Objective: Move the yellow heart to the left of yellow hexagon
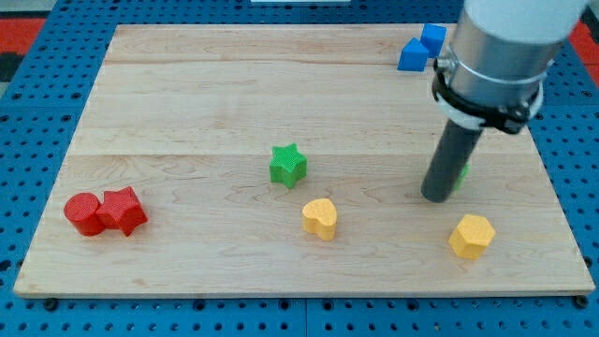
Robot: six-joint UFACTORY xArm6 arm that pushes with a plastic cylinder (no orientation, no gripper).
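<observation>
The yellow heart (320,218) lies on the wooden board (187,103) at the lower middle. The yellow hexagon (470,236) lies to its right, near the board's lower right. My tip (435,197) rests on the board up and left of the hexagon and well to the right of the heart, touching neither. A green block (463,173) is mostly hidden behind the rod.
A green star (288,165) sits just above the heart. A red cylinder (83,213) and a red block (124,211) touch at the lower left. Two blue blocks (421,47) sit at the top right. The arm's grey body (496,56) covers the upper right.
</observation>
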